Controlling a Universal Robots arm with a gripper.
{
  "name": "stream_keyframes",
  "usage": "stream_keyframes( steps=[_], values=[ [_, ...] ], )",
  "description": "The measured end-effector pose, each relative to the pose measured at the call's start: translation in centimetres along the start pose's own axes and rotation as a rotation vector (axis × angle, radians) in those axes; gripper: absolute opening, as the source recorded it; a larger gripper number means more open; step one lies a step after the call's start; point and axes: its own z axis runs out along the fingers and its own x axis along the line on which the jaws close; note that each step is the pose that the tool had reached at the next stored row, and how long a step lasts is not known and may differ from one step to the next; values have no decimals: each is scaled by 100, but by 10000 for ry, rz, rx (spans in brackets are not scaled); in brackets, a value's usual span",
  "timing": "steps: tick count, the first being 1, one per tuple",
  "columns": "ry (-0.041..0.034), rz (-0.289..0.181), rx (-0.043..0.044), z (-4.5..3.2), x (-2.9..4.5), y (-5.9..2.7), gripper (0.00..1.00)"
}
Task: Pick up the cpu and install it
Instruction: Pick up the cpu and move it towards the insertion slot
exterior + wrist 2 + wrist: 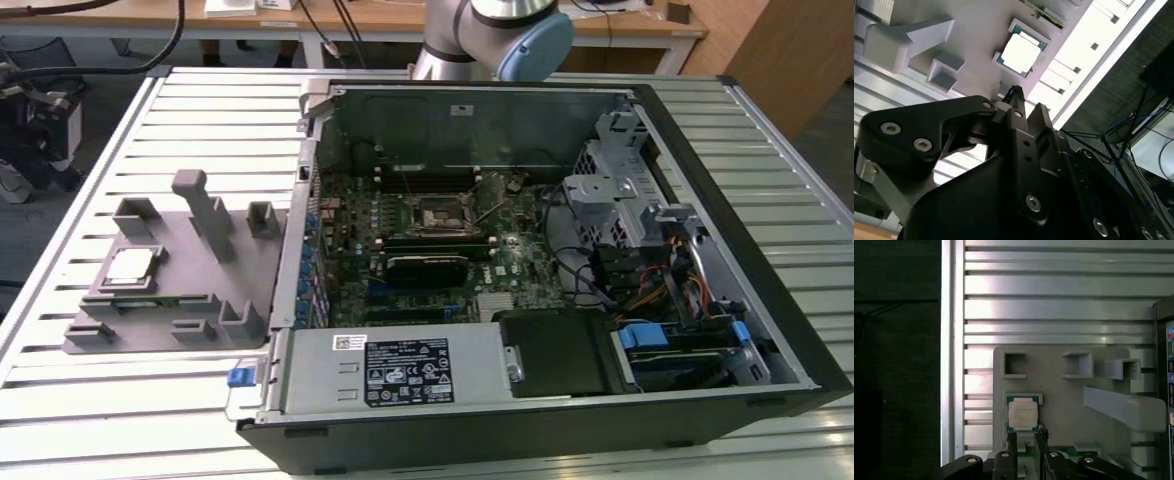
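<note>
The cpu (130,265) is a small square chip with a silvery-white top. It lies flat in a recess of the grey fixture plate (187,290), at the exterior view's left of the open computer case. In the first wrist view my gripper (1026,439) hangs well above the cpu (1022,414), open, its two thin dark fingers (1012,441) apart with nothing between them. In the second wrist view the cpu (1019,52) lies beyond the gripper (1026,102). The black-framed socket (434,215) sits on the motherboard inside the case.
Upright grey blocks (203,205) rise from the fixture plate near the cpu, one a long slanted post (1124,407). The case (561,300) holds a power supply, cables and drive bays. The slatted metal table (1054,295) ends in an edge close to the fixture.
</note>
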Motion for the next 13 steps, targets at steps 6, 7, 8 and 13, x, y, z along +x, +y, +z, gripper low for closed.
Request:
stream_keyframes(
  steps=[6, 7, 8, 13],
  values=[
    [-1, 0, 1, 81, 2, -15, 47],
    [-1, 0, 1, 95, 2, -15, 52],
    [1, 0, 1, 109, 3, -16, 58],
    [14, 1, 1, 175, 5, -35, 70]
  ],
)
